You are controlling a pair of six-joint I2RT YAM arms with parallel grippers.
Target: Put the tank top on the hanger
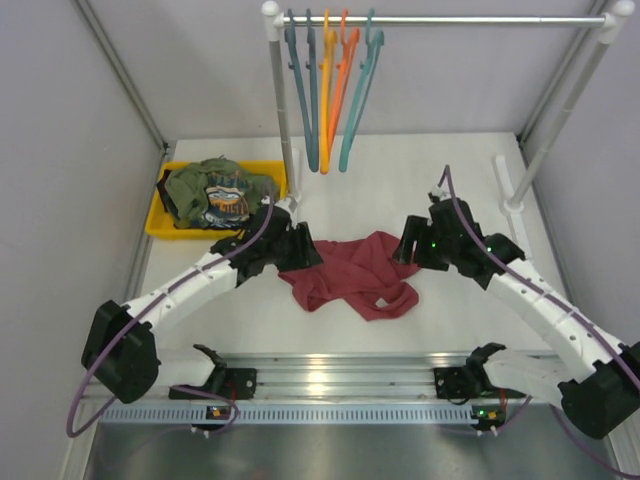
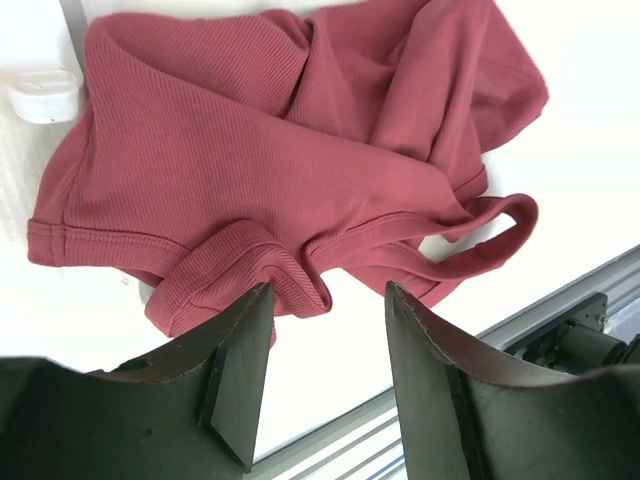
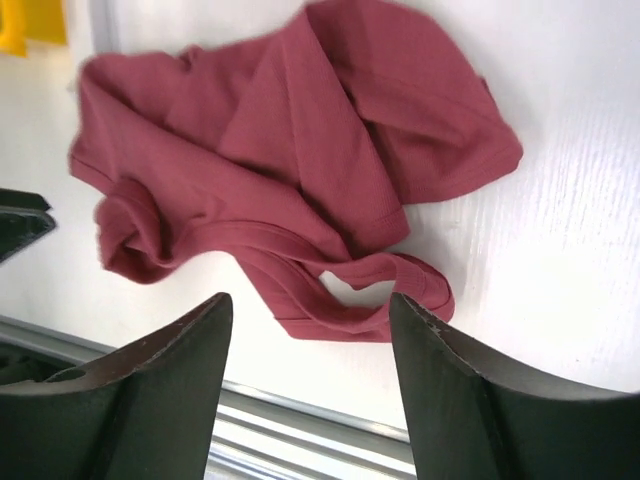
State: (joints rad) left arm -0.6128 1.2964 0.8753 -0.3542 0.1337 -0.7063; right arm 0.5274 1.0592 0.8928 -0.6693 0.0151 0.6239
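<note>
The maroon tank top (image 1: 350, 272) lies crumpled on the white table between my two arms. It fills the left wrist view (image 2: 280, 150) and the right wrist view (image 3: 290, 160), with a shoulder strap loop toward the table's front edge. My left gripper (image 1: 304, 257) is open and empty at the top's left edge, its jaws (image 2: 325, 295) well above the cloth. My right gripper (image 1: 406, 250) is open and empty at the top's right edge, its jaws (image 3: 310, 305) high above the cloth. The teal hanger (image 1: 360, 105) hangs rightmost on the rail at the back.
Two slate-blue hangers (image 1: 306, 95), a yellow one (image 1: 325, 100) and an orange one (image 1: 342, 85) hang beside the teal one. A yellow bin (image 1: 157, 215) holds an olive-green garment (image 1: 212, 192) at the back left. The rack's posts (image 1: 282, 120) stand behind the top. A metal rail (image 1: 330, 375) runs along the front edge.
</note>
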